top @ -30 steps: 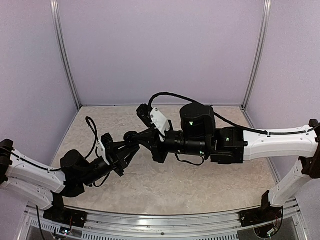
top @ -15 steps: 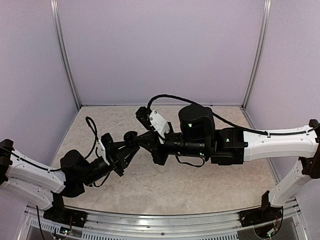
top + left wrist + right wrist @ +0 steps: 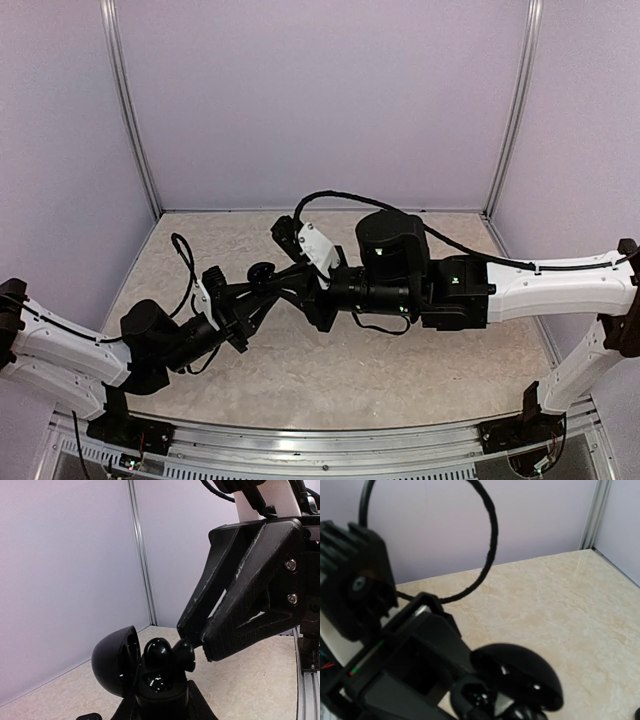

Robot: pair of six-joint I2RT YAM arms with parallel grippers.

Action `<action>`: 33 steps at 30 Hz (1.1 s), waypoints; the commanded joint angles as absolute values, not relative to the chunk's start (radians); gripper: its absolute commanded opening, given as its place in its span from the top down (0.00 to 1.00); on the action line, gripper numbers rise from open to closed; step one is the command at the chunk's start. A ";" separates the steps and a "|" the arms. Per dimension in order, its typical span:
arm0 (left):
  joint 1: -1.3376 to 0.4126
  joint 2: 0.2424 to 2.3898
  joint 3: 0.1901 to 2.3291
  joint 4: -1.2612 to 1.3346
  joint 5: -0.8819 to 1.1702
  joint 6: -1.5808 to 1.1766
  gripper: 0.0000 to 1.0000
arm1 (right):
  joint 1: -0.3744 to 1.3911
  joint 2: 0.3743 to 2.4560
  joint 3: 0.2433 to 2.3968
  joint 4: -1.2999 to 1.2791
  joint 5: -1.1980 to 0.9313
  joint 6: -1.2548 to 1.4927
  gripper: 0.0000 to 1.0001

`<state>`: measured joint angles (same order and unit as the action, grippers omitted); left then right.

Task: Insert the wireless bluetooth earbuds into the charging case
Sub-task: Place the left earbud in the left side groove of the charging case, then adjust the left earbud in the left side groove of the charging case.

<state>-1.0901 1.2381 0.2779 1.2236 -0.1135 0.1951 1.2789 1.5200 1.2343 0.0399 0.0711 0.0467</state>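
Note:
My left gripper (image 3: 256, 292) is shut on the base of the open charging case (image 3: 262, 272) and holds it above the table. In the left wrist view the case (image 3: 159, 682) stands upright with its lid (image 3: 111, 661) swung open to the left. One earbud (image 3: 157, 651) sits in the case. My right gripper (image 3: 287, 279) is opening, with the second earbud (image 3: 186, 653) at its fingertips (image 3: 220, 640), right at the case's rim beside the first bud. The right wrist view shows the lid (image 3: 522, 674) and the base's hollow (image 3: 476, 698) from above; its own fingertips are out of frame.
The beige marbled table (image 3: 380, 370) lies below both arms, closed in by lilac walls and metal corner posts (image 3: 128, 120). A black cable (image 3: 487, 545) loops over the left gripper's body (image 3: 405, 675). The rail (image 3: 320, 452) runs along the near edge.
My right gripper has opened slightly. The left arm and the case have stayed still.

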 commanded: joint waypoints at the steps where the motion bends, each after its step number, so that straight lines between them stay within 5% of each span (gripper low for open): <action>1: -1.093 1.227 0.295 1.253 -0.097 0.200 0.93 | 1.289 1.492 1.227 0.035 0.030 0.040 0.84; 11: -1.088 1.183 0.291 1.184 0.068 0.194 0.93 | 1.284 1.314 1.182 -0.038 0.042 -0.128 0.47; 22: -1.090 1.193 0.324 1.137 0.112 0.184 0.93 | 1.283 1.387 1.311 -0.184 0.082 -0.171 0.07; 33: -1.096 1.218 0.336 1.146 0.118 0.181 0.93 | 1.284 1.456 1.362 -0.226 0.144 -0.154 0.01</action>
<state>-1.0901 1.2076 0.3038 1.1339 0.1024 0.1864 1.2800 1.4479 1.3277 -0.2096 0.1001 -0.1635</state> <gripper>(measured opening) 0.234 0.995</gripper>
